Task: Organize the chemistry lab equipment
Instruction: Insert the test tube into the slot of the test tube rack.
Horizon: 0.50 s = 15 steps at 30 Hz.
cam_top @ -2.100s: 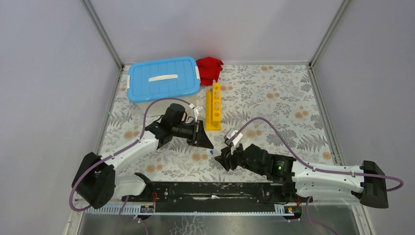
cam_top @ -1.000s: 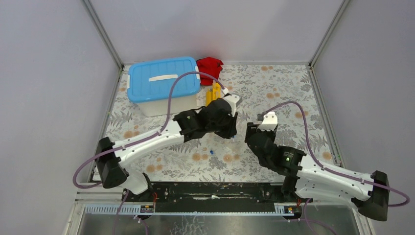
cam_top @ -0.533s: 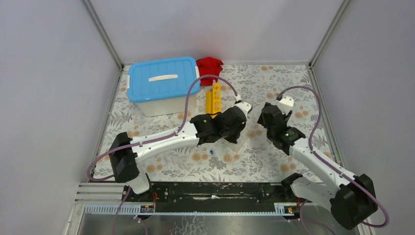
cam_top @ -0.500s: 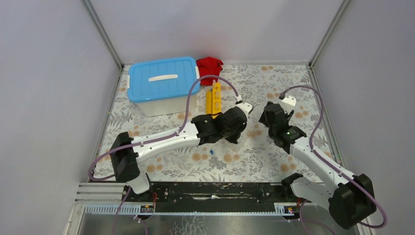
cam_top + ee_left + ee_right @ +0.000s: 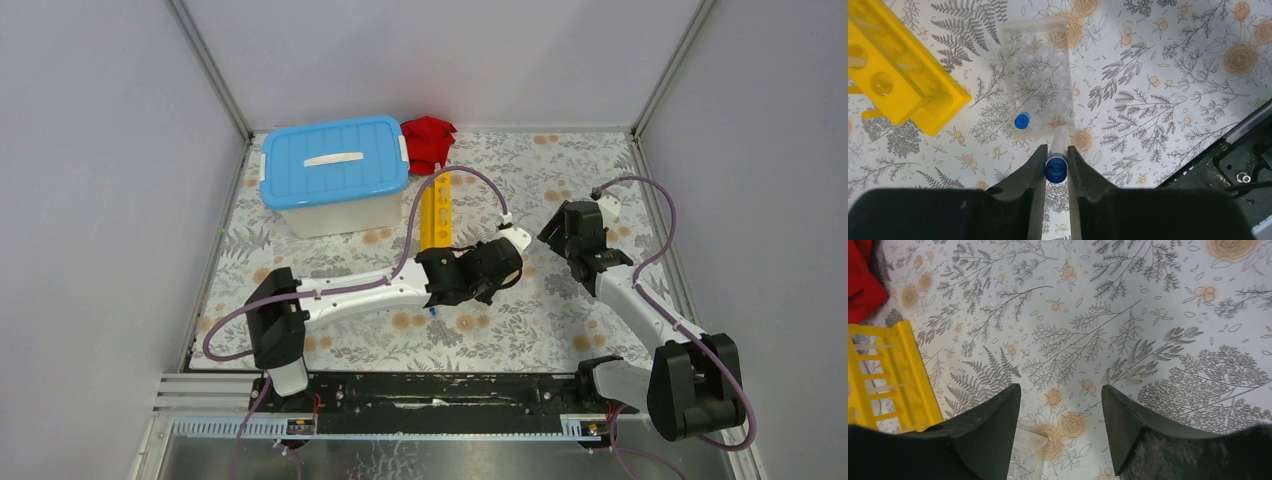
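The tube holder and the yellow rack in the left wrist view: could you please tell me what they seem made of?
The tube holder looks like clear moulded plastic, glossy: the tablecloth pattern shows through it. The yellow rack is probably opaque plastic, smooth with a faint sheen and round moulded holes.

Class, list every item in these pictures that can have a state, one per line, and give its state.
left gripper, shut on the blue-capped tube
clear tube holder, flat on the table, with a seated tube in one corner well
right gripper, open, holding nothing
white tub, closed, blue lid on
yellow rack, on the table, untouched
red cloth, crumpled
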Motion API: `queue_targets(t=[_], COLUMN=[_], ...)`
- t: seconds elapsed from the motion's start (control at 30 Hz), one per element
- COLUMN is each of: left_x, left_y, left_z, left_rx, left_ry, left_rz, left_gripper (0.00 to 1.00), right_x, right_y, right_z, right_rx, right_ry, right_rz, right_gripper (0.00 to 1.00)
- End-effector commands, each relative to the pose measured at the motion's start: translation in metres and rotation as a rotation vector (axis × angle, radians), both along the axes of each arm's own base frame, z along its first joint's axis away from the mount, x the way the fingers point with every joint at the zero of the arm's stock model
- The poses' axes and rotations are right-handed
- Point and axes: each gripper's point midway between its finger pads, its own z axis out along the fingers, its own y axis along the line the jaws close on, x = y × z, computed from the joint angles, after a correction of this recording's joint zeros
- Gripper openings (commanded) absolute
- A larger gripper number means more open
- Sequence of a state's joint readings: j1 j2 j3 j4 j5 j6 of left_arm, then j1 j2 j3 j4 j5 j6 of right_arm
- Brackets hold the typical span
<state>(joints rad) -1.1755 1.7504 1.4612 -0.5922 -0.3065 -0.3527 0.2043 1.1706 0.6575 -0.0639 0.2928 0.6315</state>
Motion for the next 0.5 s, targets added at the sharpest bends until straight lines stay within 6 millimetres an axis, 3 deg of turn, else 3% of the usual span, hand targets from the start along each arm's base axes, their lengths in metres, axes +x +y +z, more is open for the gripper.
queue_targets(t=[0.0,0.47], left_x=[0.016,0.026], left_y=[-0.012,-0.019], left_z=[0.012,-0.007], left_rx=[-0.028,-0.027], left_ry=[-0.115,-0.162], left_rz=[0.015,0.035], left_gripper=[0.00,0.00], right_x=[0.014,0.014], right_y=[0.012,0.012], right_z=[0.011,0.000], right_rx=[0.073,0.089], right_ry=[-0.070,-0.061], right_rz=[0.028,0.030], right_gripper=[0.68,0.67])
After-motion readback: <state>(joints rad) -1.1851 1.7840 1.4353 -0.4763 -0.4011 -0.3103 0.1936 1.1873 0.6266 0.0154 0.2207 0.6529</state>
